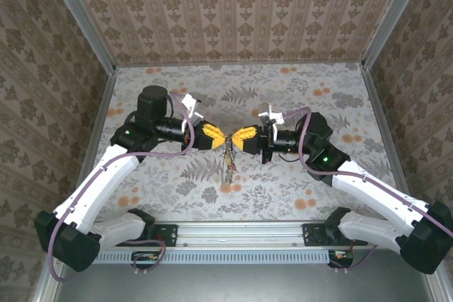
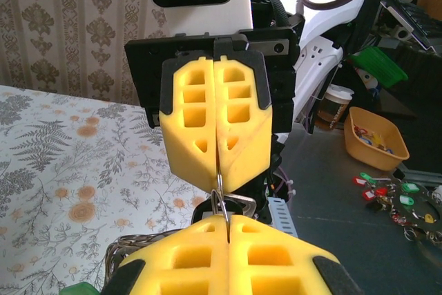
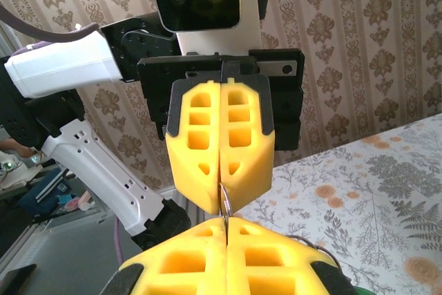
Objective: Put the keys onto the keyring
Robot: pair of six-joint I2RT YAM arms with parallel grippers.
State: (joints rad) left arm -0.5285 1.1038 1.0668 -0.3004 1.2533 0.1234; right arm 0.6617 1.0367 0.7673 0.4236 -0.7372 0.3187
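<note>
1. The left gripper [image 1: 218,137] was shut tight, with its two yellow fingers pressed flat together.
2. The right gripper [image 1: 241,136] was shut tight too. It faced the left one, tip to tip, and they almost touched.
3. The keyring [image 2: 219,195] showed as a thin bit of metal loop running from the tip of one hand to the tip of the other. Both hands looked like they pinched it.
4. The keys [image 1: 228,164] hung in a little bunch just under the two tips, above the flowery table [image 1: 297,189].
5. I think the step was working a key along the ring while both hands held on.
6. To do it well, one hand had to stay put and squeeze firmly, so the ring could not spin.
7. The other hand had to turn or slide only a tiny bit at a time.
8. The hands had to stay level with each other, so the thin ring would not bend.
9. Neither hand could let go early, or the bunch under them might drop.
</note>
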